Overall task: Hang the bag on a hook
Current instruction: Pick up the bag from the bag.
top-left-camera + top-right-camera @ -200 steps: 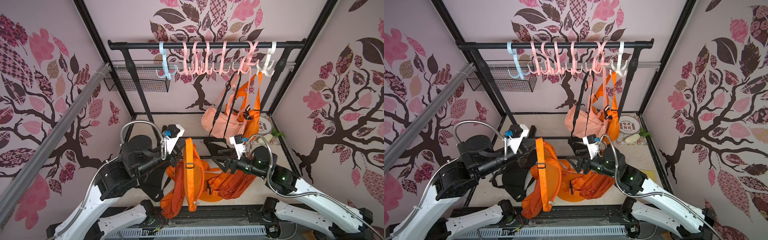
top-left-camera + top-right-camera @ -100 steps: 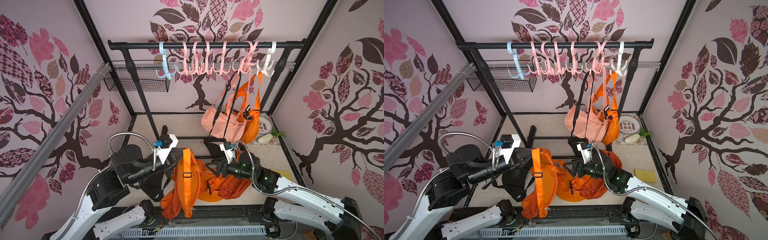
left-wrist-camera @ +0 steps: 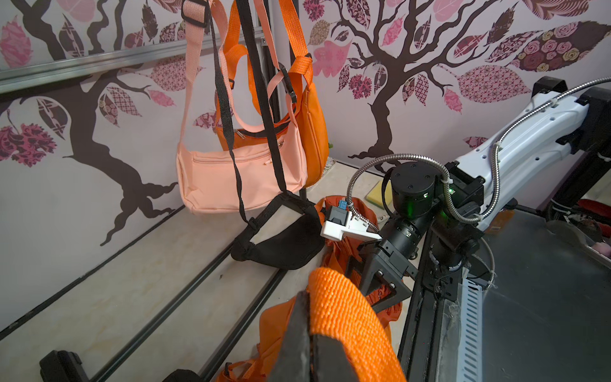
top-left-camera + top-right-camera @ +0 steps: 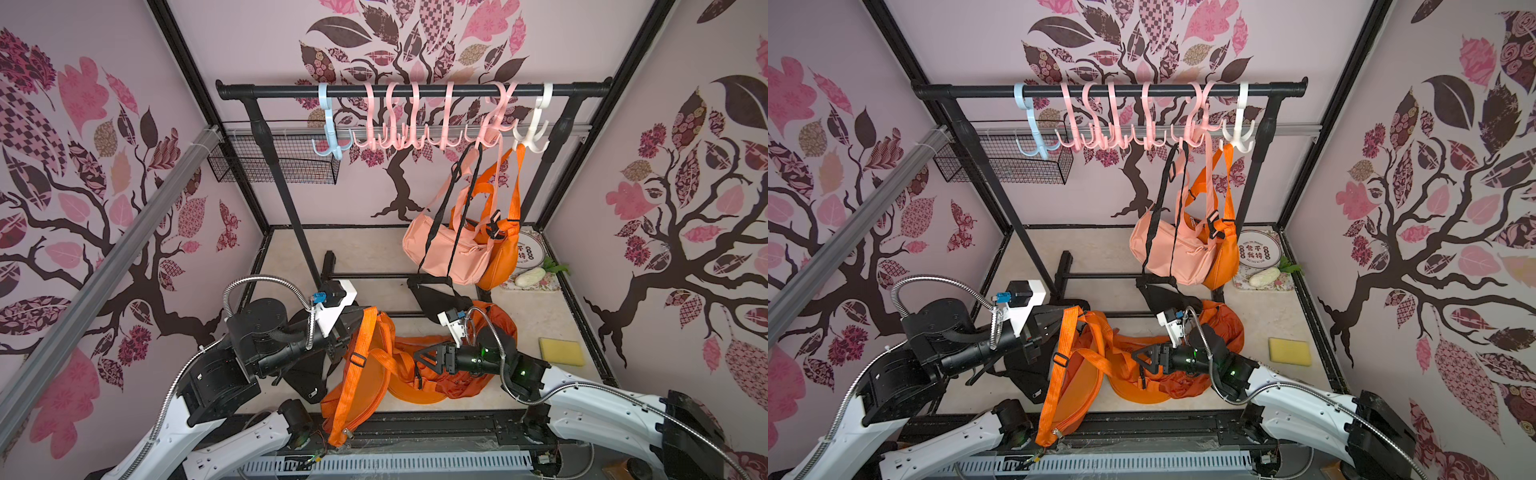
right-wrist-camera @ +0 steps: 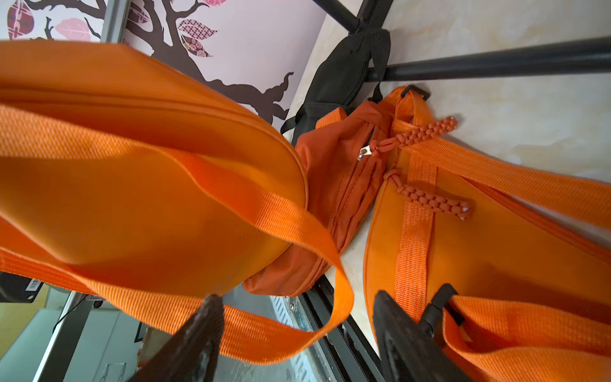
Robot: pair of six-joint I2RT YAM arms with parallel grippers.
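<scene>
Down to lower centre with left gripper point(image 4: 356, 321), shut tight on the strap point(image 4: 371, 330) of the orange bag point(image 4: 368, 384), in with right gripper point(image 4: 420, 360), wide open and empty; looks like a regrip before the hooks point(image 4: 409, 139) up top

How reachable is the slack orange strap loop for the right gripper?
Probably yes: the right gripper is open, the strap loop hangs just ahead of its jaws, nothing between, while the left gripper clamps it higher up.

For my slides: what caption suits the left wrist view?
Left gripper shut on the orange strap, right gripper open nearby, pink bag hanging behind.
</scene>
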